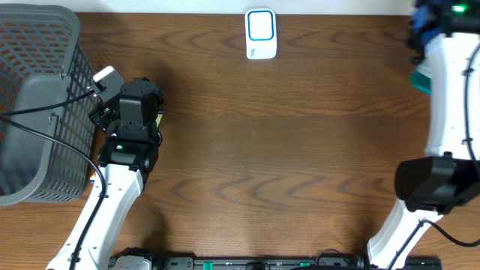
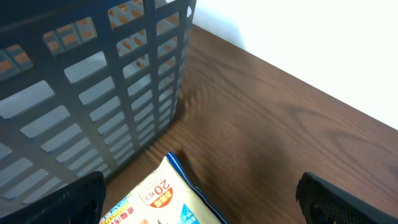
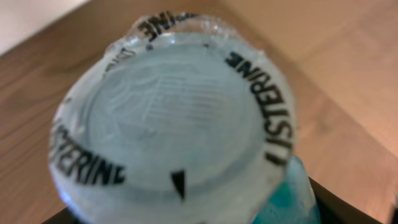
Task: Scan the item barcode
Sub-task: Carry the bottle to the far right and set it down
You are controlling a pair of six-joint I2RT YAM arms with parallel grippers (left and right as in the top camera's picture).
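Observation:
A white barcode scanner with a blue-ringed face lies at the table's far edge, near the middle. My right gripper is shut on a teal Listerine bottle; its white sealed cap fills the right wrist view. In the overhead view the bottle pokes out beside the right arm at the far right. My left gripper stands wide open by the basket, and a cream packet marked "20" lies on the table well below its fingers. No barcode shows in any view.
A grey mesh basket fills the left side of the table, close to my left gripper; its wall looms in the left wrist view. Bare wood lies between the two arms.

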